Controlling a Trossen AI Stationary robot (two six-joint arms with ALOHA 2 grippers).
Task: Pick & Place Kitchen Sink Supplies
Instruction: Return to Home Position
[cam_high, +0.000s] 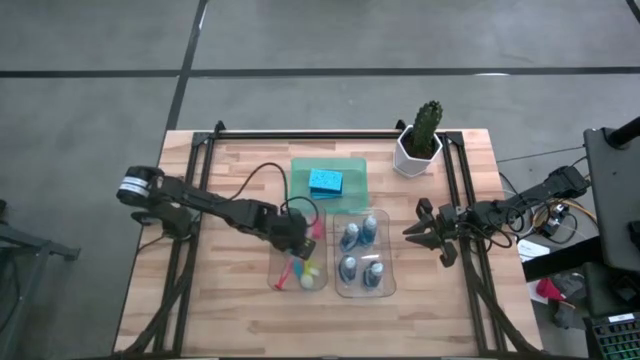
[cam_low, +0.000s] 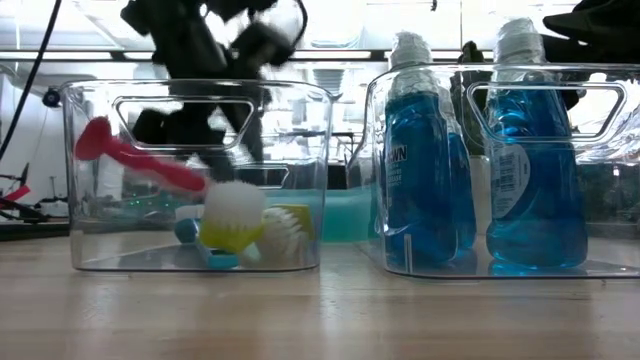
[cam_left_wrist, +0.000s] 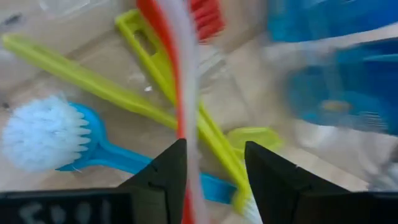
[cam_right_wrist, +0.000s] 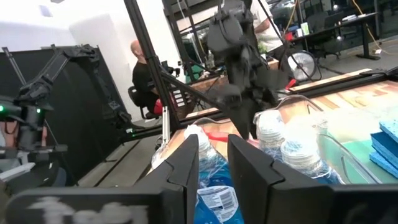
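Note:
A clear bin holds a blue brush, yellow-green brushes and a red-pink brush. The red-pink brush slants in the bin, its red end raised near the bin's wall. My left gripper is open above this bin, its fingers on either side of the red-pink handle. Beside it, a second clear bin holds several bottles of blue liquid standing upright. A blue sponge lies on the green tray. My right gripper is open, right of the bottle bin. My left gripper comes from above with the red-pink brush's handle running between its two fingers, close to one finger. The handle is blurred there, so I cannot tell whether the finger touches it.
A green cactus in a white pot stands at the table's far right. Black frame rails run along both sides and the far edge. Bare wood lies near the front edge. A person sits beyond the table.

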